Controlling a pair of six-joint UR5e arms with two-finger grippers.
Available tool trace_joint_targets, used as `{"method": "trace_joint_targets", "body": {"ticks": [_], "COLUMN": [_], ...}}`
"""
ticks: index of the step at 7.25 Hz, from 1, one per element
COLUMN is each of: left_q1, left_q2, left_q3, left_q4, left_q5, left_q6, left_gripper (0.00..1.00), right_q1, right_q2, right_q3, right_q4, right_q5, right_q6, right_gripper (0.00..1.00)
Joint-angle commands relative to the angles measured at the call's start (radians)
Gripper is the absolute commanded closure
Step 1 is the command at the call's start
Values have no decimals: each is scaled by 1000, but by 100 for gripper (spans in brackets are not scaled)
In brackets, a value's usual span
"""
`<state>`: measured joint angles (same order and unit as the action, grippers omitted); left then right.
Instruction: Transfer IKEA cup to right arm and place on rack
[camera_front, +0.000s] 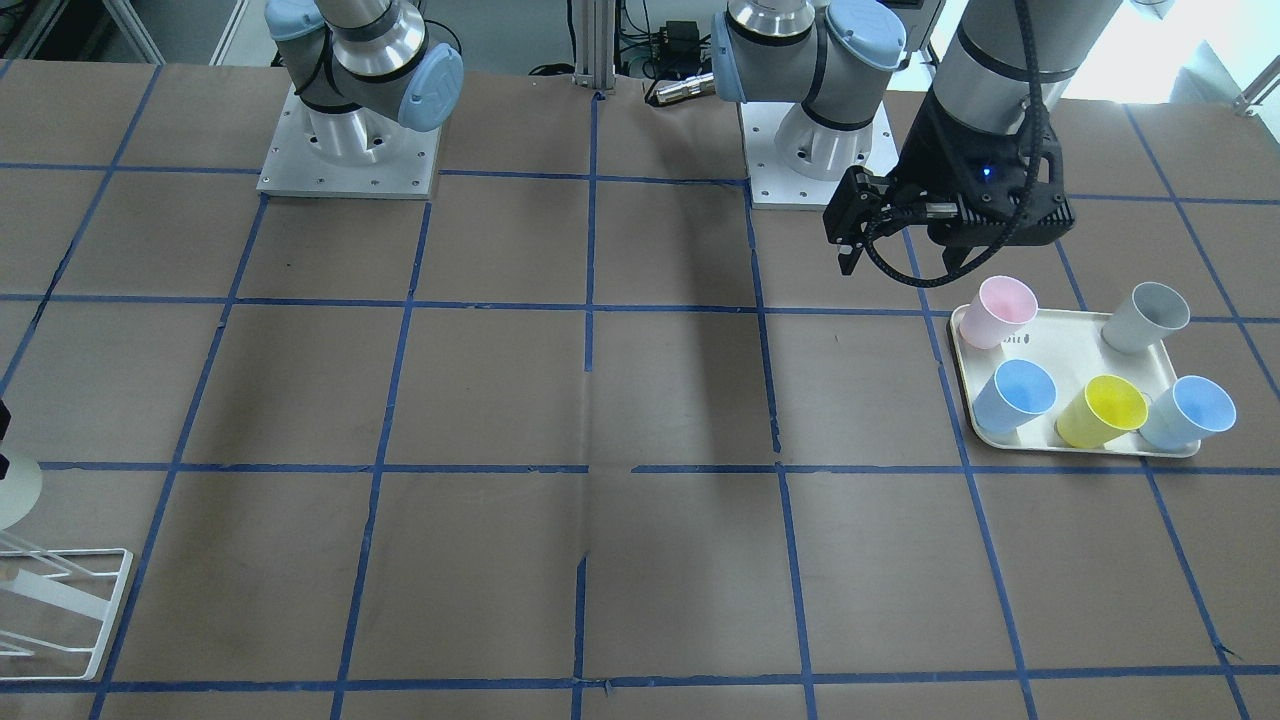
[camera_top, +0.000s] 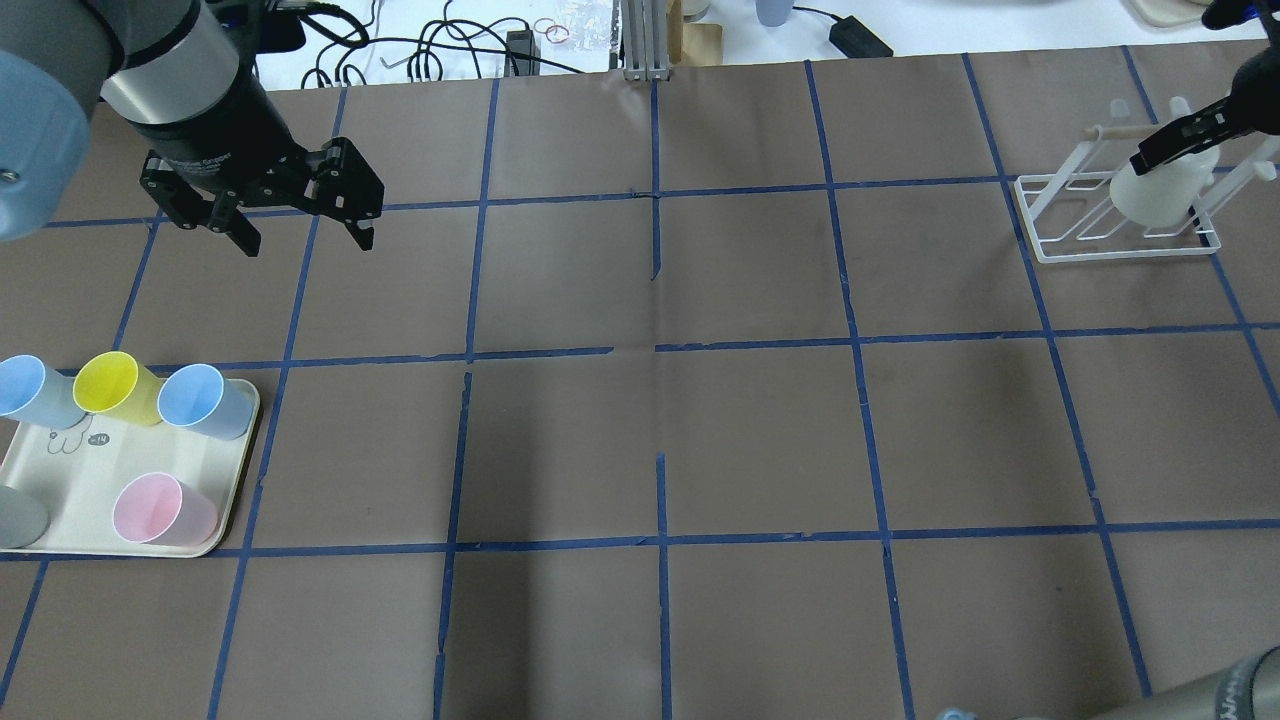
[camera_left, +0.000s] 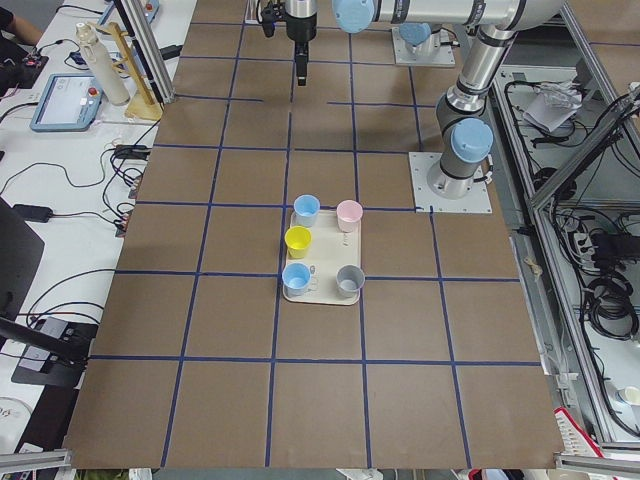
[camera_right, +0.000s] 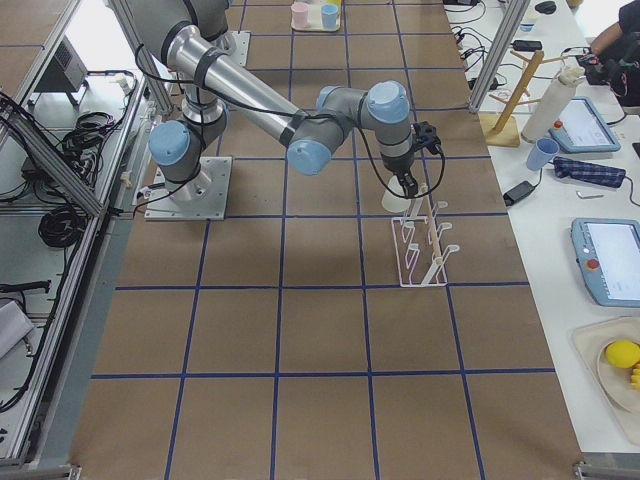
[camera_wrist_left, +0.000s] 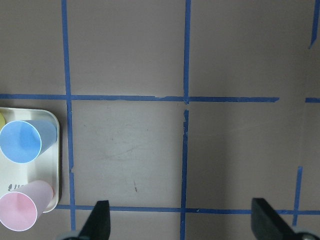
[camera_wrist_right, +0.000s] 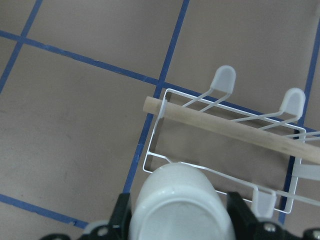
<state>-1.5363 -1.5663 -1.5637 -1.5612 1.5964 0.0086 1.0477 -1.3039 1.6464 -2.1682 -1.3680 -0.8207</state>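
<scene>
The cup (camera_wrist_right: 180, 205) fills the bottom of the right wrist view, its closed base toward the lens, clamped between the two black fingers (camera_wrist_right: 122, 217) of the right gripper (camera_top: 1185, 135). It hangs mouth-down over one edge of the rack (camera_wrist_right: 155, 135); whether it touches a rod cannot be told. A wooden dowel (camera_wrist_right: 225, 130) lies across the rack's top. In the overhead view the rack stands at the table's (camera_top: 660, 420) far right, with the cup (camera_top: 1160, 195) over its frame. The left gripper (camera_top: 305, 240) hovers at the far left with its jaws spread wide and nothing between them. Nearer the robot on that side, the tray (camera_top: 60, 490) carries a yellow cup (camera_top: 110, 385), a pink cup (camera_top: 155, 510), a grey cup (camera_top: 15, 515) and two blue cups (camera_top: 200, 400).
</scene>
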Motion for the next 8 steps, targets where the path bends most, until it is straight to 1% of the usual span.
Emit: {"method": "trace_joint_targets", "body": {"ticks": [1,2,5,6,8], "left_q1": [-16,-33,-42,-42,-44], "left_q2": [-10,-12,-23,-23,-31], "left_q3": [5,10,45,30,25], "left_q4": [10,24,12,13,0], "left_q5": [0,2,3,-1,4], "left_q6": [-1,-2,1,1,-1], "left_gripper": [0,0,0,0,0], "right_q1": [0,0,0,0,0], "right_q2": [15,21,49,72,95], "right_q3": [1,1,0,0,1], "right_q4": [-1,-2,-4,-46,-58], "right_q5": [0,0,1,-2,-2], "right_q6": [2,2,3,3,6], "right_gripper": [76,76,76,76,76]}}
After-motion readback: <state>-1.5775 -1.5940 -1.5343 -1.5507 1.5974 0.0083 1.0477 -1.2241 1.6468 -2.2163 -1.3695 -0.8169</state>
